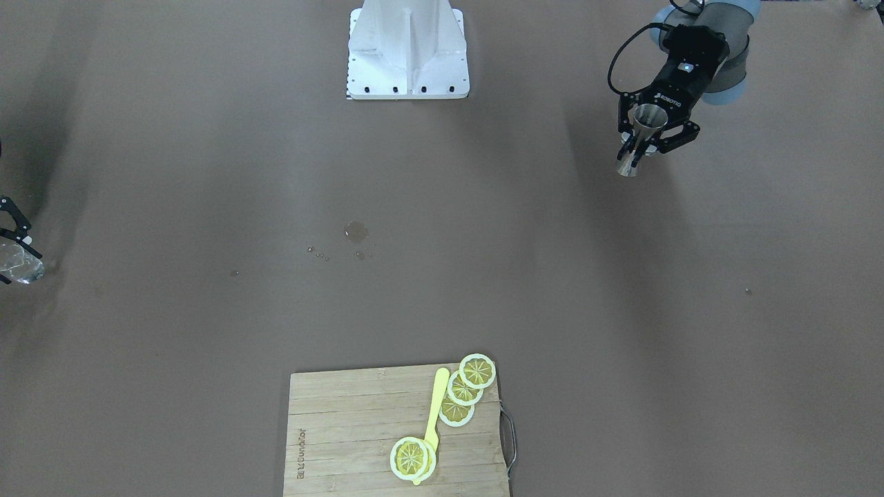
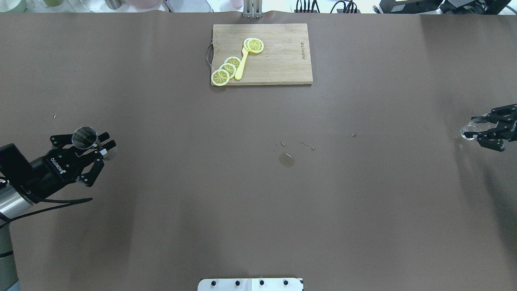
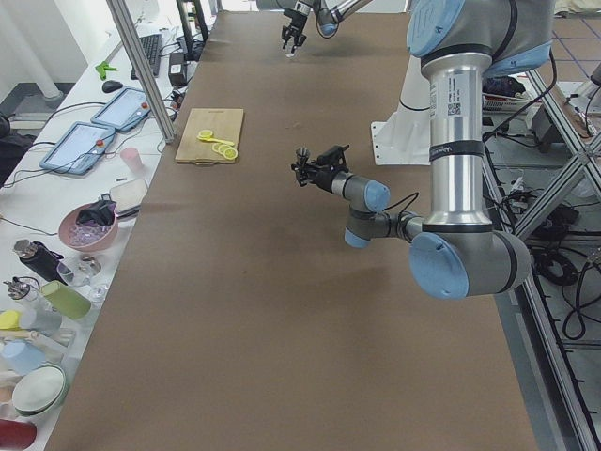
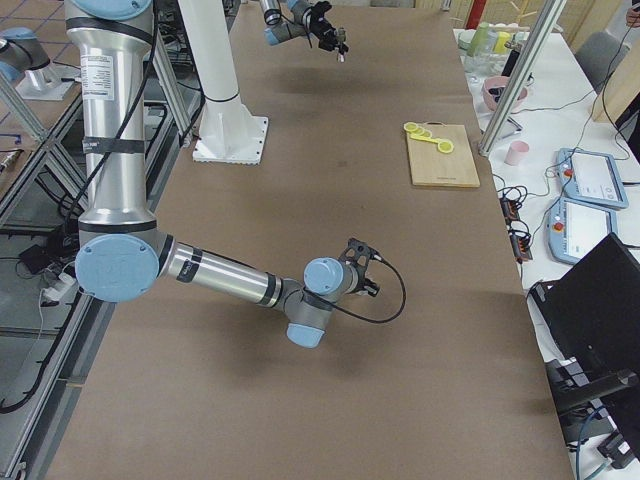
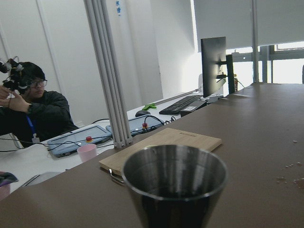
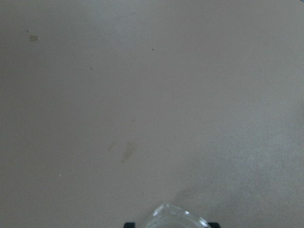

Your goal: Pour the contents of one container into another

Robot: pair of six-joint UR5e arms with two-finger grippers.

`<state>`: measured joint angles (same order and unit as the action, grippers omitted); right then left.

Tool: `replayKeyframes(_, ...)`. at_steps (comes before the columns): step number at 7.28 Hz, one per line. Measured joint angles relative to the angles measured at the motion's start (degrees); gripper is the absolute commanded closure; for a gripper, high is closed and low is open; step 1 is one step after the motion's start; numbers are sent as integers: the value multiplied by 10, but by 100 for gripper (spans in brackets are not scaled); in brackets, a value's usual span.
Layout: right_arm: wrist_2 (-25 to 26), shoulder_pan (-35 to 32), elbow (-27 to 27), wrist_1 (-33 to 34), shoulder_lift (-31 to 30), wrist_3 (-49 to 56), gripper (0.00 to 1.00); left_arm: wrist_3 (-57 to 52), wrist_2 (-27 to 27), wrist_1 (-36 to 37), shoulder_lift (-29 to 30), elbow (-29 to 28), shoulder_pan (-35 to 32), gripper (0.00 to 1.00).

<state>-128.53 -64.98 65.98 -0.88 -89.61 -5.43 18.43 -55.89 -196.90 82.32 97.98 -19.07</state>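
The silver metal jigger stands upright in my left gripper, which is shut on its narrow waist at the table's left end. The front-facing view shows the same jigger and left gripper well above the table. In the left wrist view the jigger's open mouth fills the bottom. At the far right end my right gripper is shut on the clear glass cup. That glass sits at the front-facing view's left edge, and its rim shows in the right wrist view.
A wooden cutting board with lemon slices and a yellow utensil lies at the far middle edge. A small puddle with droplets marks the table's centre. The white robot base stands on the robot's side. A person sits beyond the table.
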Motion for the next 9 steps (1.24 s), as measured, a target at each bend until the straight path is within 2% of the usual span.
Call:
replayKeyframes(2,1,1,-13,-1,11,0,100,24,115,21,-3,-8,32,100)
replayKeyframes(3,1,1,-17,-1,14,0,100,72,159,65,-4,-8,40,100)
replayKeyframes(5,-1,2,-23,-2,18,0,100,169,192,150,-5,-7,43,100)
replayKeyframes(9,-2,6,-29,-2,19,2,100,265,209,176,-17,-50,43,100)
